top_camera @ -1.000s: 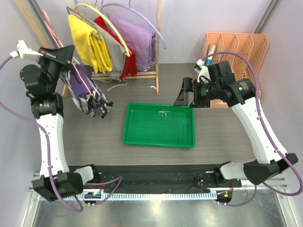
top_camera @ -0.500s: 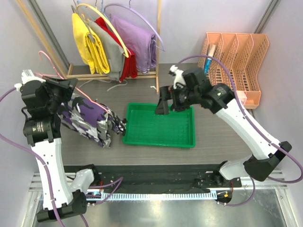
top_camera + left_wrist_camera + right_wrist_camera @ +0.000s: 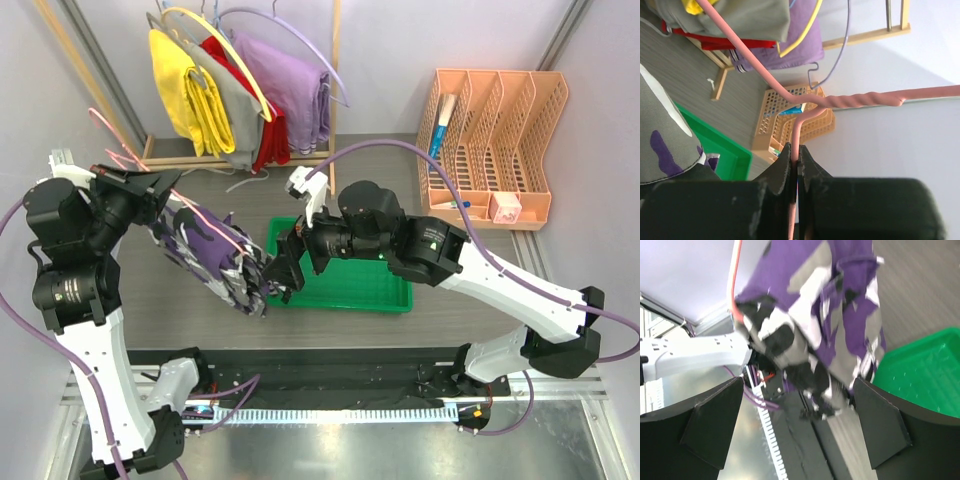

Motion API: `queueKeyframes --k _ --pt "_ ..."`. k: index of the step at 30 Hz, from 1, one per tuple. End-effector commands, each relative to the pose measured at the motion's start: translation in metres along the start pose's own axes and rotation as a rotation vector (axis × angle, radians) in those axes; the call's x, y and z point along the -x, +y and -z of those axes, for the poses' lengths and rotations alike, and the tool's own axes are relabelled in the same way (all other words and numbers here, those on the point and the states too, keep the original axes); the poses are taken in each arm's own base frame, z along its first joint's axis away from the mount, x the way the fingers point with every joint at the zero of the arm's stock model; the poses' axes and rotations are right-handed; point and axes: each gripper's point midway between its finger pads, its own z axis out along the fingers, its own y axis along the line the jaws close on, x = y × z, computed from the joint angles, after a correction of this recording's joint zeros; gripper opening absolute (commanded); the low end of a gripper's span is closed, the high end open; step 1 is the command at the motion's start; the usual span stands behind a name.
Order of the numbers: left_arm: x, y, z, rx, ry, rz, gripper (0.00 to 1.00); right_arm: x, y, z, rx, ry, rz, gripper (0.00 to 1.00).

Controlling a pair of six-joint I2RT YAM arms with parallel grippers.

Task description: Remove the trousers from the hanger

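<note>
Soft purple, white and grey camouflage cloth trousers [image 3: 830, 315] on thin pink wire hanger [image 3: 860, 99], slanting down toward right gripper [image 3: 799, 415]: jaws spread, hem straight ahead. Left gripper [image 3: 796, 156]: jaws pinching hanger wire.

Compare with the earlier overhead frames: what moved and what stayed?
The left gripper, shut on the hanger, carried it and the trousers from beside the rack down toward the green tray. The right gripper swung left across the tray; open, it now straddles the trousers' lower end. The racked clothes, tray and orange organizer stayed put.
</note>
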Motion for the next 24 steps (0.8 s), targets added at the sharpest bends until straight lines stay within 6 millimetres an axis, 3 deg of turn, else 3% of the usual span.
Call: queueKeyframes --k 1,4,15,24 --pt "-0.007 -0.057 0.031 -0.204 0.021 0.003 0.00 0.023 0.010 -0.005 0.036 -0.116 0.055 0.93" --pt "-0.008 -0.062 0.035 -0.221 0.019 0.010 0.00 0.024 0.022 -0.002 0.076 -0.139 0.064 0.92" --pt "-0.017 -0.072 0.046 -0.267 0.063 0.036 0.00 0.016 0.006 -0.018 -0.001 -0.129 0.091 0.91" --pt "-0.021 -0.073 0.047 -0.272 0.087 0.054 0.00 0.015 0.009 -0.033 0.025 -0.169 0.081 0.86"
